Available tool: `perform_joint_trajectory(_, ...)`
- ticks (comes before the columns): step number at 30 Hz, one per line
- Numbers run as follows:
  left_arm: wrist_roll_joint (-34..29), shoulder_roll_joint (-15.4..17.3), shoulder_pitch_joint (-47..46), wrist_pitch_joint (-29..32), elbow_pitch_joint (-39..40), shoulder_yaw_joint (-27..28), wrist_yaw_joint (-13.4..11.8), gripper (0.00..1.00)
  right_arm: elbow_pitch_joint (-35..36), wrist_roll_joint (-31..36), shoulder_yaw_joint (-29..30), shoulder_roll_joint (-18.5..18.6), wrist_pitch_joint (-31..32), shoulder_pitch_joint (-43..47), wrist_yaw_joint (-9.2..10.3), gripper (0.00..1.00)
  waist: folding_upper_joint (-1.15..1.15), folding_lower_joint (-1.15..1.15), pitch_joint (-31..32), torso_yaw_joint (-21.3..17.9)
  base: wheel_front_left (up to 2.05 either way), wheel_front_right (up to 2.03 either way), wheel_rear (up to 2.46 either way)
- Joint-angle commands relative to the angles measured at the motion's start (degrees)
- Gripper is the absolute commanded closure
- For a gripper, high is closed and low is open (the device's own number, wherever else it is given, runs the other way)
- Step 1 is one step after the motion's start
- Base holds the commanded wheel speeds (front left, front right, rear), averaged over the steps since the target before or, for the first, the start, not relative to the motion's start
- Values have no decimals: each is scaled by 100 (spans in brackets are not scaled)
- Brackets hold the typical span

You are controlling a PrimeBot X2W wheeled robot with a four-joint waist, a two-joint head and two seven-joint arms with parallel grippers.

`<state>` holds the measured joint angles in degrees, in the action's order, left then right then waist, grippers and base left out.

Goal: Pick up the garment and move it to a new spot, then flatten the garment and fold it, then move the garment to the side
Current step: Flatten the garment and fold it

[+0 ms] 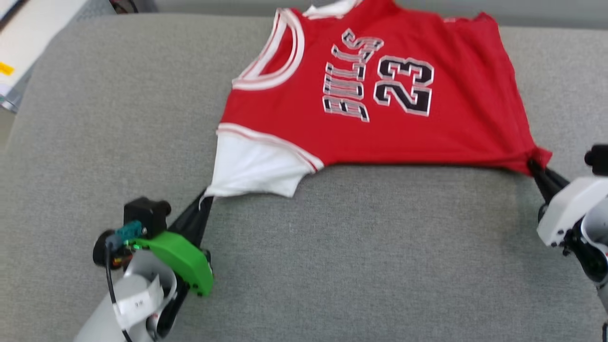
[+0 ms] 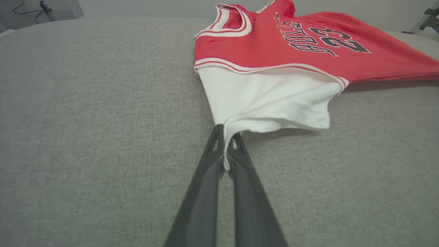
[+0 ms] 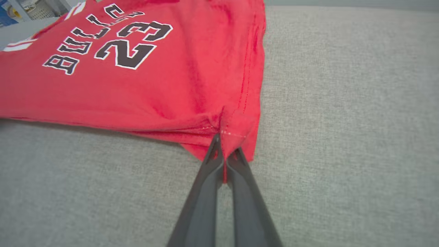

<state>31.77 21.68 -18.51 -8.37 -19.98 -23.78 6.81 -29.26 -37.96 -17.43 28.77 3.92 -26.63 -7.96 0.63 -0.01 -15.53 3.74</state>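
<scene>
Grey woven cloth covers the padded surface (image 1: 332,266) on which the garment (image 1: 418,137) lies chest-up, lettering and number showing, with its neck to the robot's left and its hem to the right. The jersey sits toward the far side, and its far edge reaches the surface's back edge at the top of the head view.

The left gripper (image 1: 204,199) is closed tight on the near corner of the white sleeve (image 1: 251,171). A sliver of white cloth is pinched between the two dark fingers (image 2: 205,178), and the sleeve edge is drawn to a point there. The right gripper (image 1: 533,165) is likewise clamped on the near hem corner (image 3: 236,133), with red fabric bunched at its tips.

Between the two grips the garment's near edge runs almost straight, slightly lifted, with a shadow beneath it. Bare grey cloth spreads wide on the near side of the garment and to the robot's left, as far as the surface's rounded corner (image 1: 52,52). A narrower bare strip lies beyond the hem on the right.
</scene>
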Motion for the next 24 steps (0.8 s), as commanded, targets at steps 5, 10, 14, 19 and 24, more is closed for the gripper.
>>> perform_joint_trajectory(5, 130, 248, 767, 321, 514, -68, -174, 100, 484, -476, 147, 44, 497, 914, 47, 100, -63, 1, 775, 142, 0, 0, 0)
perform_joint_trajectory(10, 241, 513, 1385, 714, 1038, -115, -315, 100, 1039, -720, 476, 84, 765, 1763, 47, 100, -63, 1, 1053, 214, 0, 0, 0)
perform_joint_trajectory(14, 406, 708, 1853, 1089, 1540, -228, -304, 100, 1434, -733, 809, 78, 1028, 2374, 47, 100, -63, 1, 1175, 250, 0, 0, 0)
perform_joint_trajectory(19, 763, 948, 2314, 1704, 2061, -365, -254, 100, 1937, -775, 1197, 83, 1664, 3135, 47, 100, -63, 1, 1249, 320, 0, 0, 0)
perform_joint_trajectory(24, 1019, 1120, 2613, 2178, 2439, -427, -329, 100, 2487, -872, 1695, -83, 2262, 3767, 47, 100, -63, 1, 1249, 386, 0, 0, 0)
